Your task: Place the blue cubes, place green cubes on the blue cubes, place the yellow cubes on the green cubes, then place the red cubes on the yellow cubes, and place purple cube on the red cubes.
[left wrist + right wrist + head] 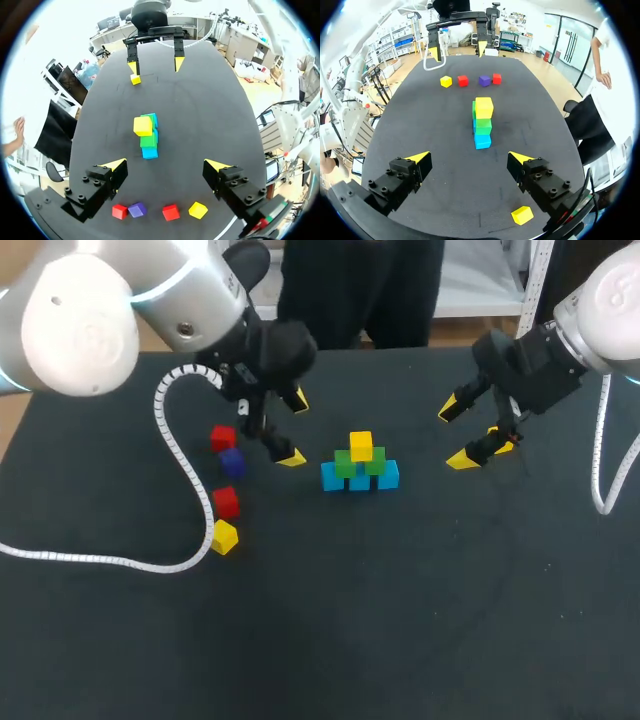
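At the centre of the frame a small pyramid stands on the black surface (400,620). It has three blue cubes (333,477) below, two green cubes (345,464) on them and one yellow cube (361,446) on top. To its left lie two red cubes (223,438), a purple cube (232,461) and a spare yellow cube (224,537) (a third yellow cube (522,215) sits just beside the right jaws). The left jaws and right jaws flank the pyramid, both spread wide and empty.

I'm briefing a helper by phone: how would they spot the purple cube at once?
Find the stack in the table's middle. To its left lies a row of four loose cubes. The purple cube sits between two red cubes there, the only purple one.
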Motion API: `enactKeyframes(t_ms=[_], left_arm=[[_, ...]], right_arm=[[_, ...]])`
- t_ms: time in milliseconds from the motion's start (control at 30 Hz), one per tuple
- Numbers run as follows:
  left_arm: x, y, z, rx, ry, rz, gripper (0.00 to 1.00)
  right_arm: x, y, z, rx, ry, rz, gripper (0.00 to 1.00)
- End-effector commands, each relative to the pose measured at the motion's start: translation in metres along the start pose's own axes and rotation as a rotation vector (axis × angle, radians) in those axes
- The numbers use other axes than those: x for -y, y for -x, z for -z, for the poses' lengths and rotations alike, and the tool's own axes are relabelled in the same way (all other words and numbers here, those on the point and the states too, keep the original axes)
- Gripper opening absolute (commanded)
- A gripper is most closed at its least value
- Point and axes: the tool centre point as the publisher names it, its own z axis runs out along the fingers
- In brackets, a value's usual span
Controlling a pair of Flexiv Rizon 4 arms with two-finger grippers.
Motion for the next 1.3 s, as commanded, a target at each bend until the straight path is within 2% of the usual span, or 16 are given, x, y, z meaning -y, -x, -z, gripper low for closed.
enactKeyframes(t_ms=[33, 1167, 1300], left_arm=[[0.000, -0.002, 0.004, 0.001, 0.003, 0.002, 1.00], [0.003, -0.005, 0.006, 0.012, 0.013, 0.024, 1.00], [0.003, -0.005, 0.006, 0.012, 0.013, 0.024, 1.00]], right_arm=[[-0.001, 0.000, 0.000, 0.001, -0.002, 0.000, 1.00], [-0.001, 0.000, 0.000, 0.001, -0.002, 0.000, 1.00], [0.000, 0.011, -0.004, -0.042, 0.009, 0.084, 1.00]])
